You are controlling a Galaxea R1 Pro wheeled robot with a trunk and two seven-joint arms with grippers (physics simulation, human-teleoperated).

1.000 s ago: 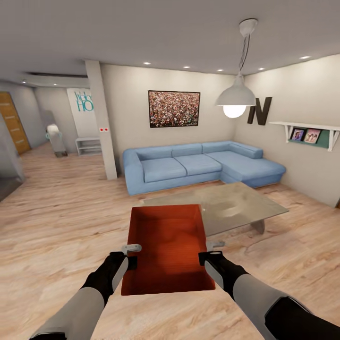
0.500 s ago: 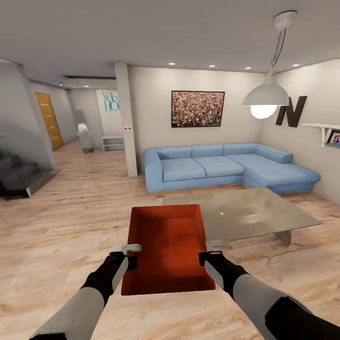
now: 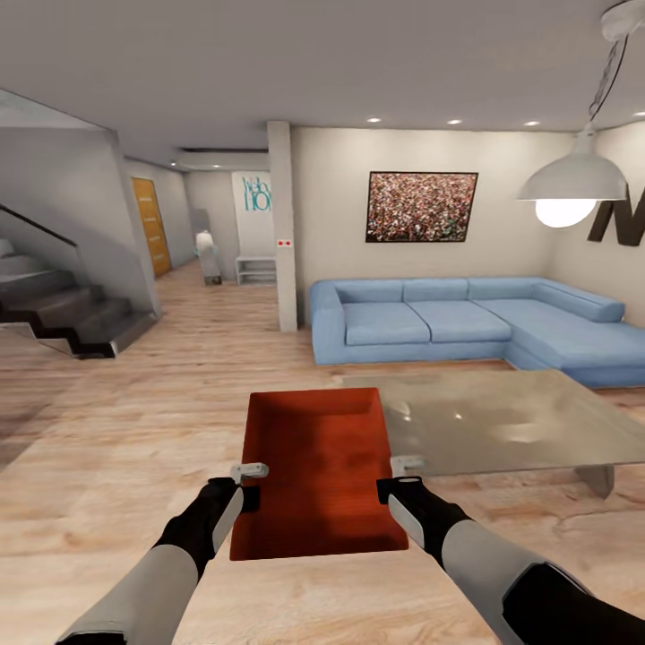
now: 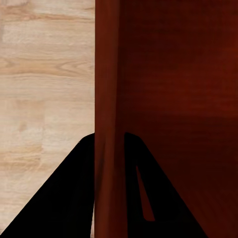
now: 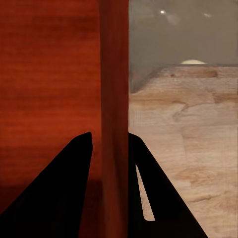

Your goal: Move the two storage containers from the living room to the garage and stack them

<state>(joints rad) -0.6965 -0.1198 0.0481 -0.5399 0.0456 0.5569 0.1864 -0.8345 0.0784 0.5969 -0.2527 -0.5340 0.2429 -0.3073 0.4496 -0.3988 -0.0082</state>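
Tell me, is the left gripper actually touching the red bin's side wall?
Touching. In the left wrist view the left gripper has one finger on each side of the storage container wall, with no gap showing.

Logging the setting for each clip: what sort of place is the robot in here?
A home living room, open to a hallway: a blue corner sofa under a framed picture, a glass coffee table, and a dark staircase on light wood plank floor. The robot carries a red-orange storage container.
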